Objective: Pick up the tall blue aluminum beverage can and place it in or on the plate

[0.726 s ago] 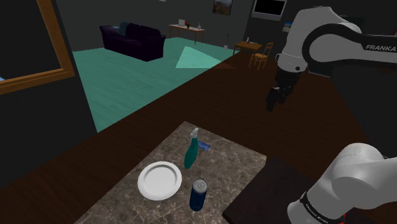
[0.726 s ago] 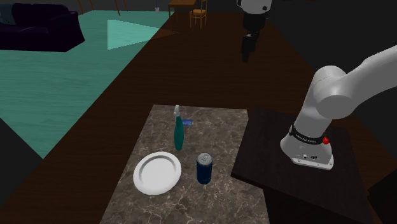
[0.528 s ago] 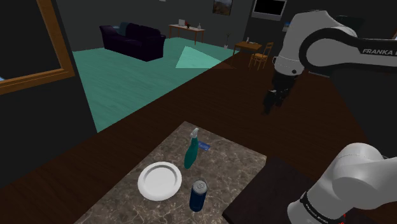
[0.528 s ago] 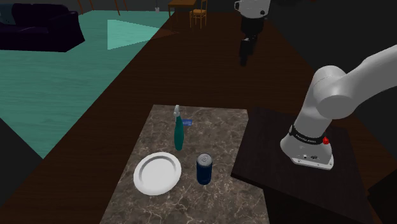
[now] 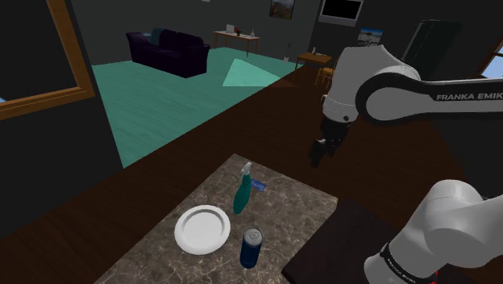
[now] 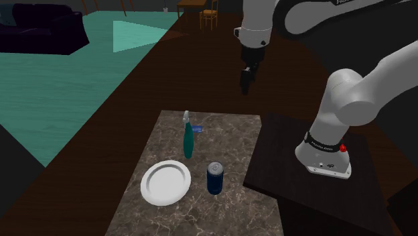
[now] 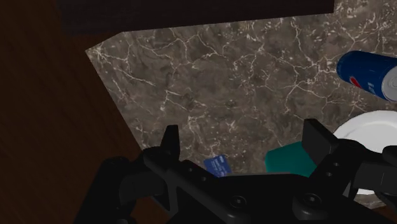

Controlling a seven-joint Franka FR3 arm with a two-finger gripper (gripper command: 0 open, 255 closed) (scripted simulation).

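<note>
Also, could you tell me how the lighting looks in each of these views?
Shoulder view: dim overall, the teal floor brightest, the round white plate standing out on the dark marbled tabletop. Second exterior view: equally dim, the tall blue can dark but legible. Wrist view: even light, no glare, the black fingers showing little surface detail.

We are looking at a teal spray bottle (image 5: pixel 240 194) standing upright on the marbled surface (image 5: pixel 298 211), lower than the end effector (image 5: pixel 319 153). A small blue card (image 5: pixel 259 185) is lying just beside the bottle, nearer the end effector. A dark sofa (image 5: pixel 169 50) is sitting far beyond the end effector.
</note>
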